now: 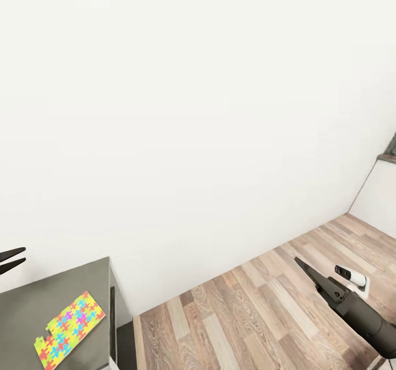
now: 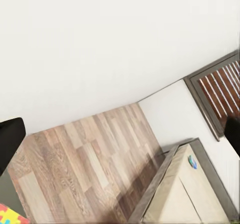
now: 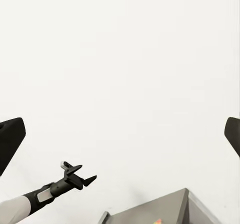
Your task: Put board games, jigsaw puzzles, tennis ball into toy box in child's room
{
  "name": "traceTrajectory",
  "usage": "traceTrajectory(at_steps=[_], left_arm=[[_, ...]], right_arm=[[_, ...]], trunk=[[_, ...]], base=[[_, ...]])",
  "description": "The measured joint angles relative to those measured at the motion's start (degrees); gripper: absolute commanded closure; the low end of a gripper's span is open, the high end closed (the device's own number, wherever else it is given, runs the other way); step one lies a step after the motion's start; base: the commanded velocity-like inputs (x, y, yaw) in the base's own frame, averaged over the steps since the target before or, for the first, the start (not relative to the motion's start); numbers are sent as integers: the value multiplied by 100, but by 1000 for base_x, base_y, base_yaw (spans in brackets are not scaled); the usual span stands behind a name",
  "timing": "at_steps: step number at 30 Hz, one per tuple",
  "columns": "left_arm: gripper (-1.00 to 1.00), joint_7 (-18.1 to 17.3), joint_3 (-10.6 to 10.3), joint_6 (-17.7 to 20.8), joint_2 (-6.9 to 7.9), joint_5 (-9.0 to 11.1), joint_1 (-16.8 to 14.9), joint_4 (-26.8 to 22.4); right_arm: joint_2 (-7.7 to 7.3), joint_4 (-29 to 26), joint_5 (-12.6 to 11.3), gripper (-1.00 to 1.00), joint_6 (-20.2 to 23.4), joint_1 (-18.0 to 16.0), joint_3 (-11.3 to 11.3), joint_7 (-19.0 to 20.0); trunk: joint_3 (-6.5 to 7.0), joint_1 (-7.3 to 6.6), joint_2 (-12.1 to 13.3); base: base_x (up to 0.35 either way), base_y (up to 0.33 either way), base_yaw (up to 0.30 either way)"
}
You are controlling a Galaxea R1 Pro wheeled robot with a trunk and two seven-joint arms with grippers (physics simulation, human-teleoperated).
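While both jaws gape empty, jigsaw puzzle (image 1: 69, 330) on the table (image 1: 33, 298), below left gripper (image 1: 12, 260).

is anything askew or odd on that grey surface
Nothing is damaged or spilled. The puzzle lies flat on the dark grey table, turned at a slant to its edges, with a notch of missing pieces at one corner. Both grippers are empty.

Left gripper (image 1: 11, 260) at head view's left edge, fingers spread wide, empty. Right arm (image 1: 360, 315) reaching forward from lower right; right gripper (image 1: 305, 268) fingers spread wide in wrist view.
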Motion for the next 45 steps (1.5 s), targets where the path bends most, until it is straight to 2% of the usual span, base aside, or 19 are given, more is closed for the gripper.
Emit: traceTrajectory(at_steps=[26,45], left_arm=[[-100,0,-1,0,-13,0,0,0],[-100,0,-14,-78,-304,-23,0,-54]], right_arm=[[0,0,0,-100,8,0,0,-9],[-21,7,3,-100,25,0,-2,-14]], trunk=[[0,0,0],[0,0,0]], base=[[0,0,-280],[0,0,-281]])
